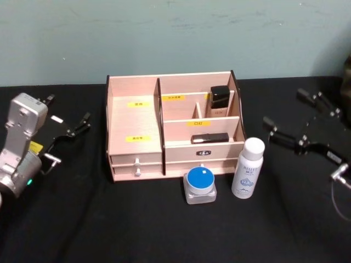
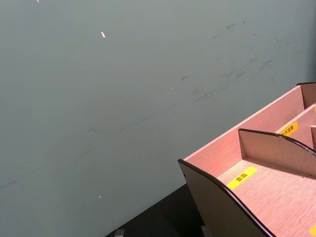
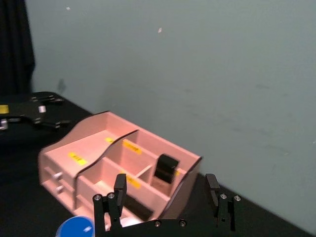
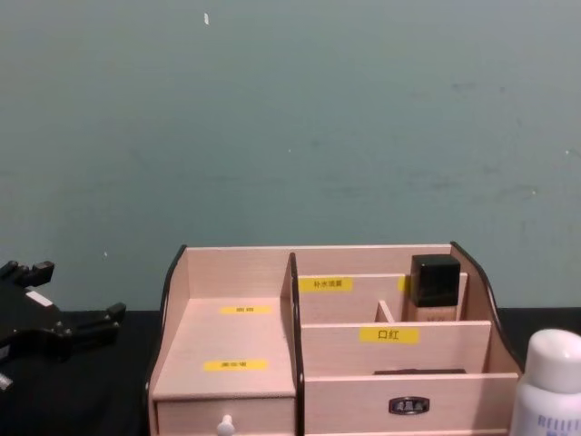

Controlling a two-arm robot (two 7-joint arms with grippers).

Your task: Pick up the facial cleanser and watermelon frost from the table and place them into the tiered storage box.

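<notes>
White slim cleanser btl (image 1: 248, 167), blue print

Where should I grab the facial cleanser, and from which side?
I'd grip the facial cleanser around its straight white body, below the rounded cap, coming in level from its right with the open right claw. It stands upright; the watermelon frost on its left and the tiered storage box behind crowd those sides.
</notes>
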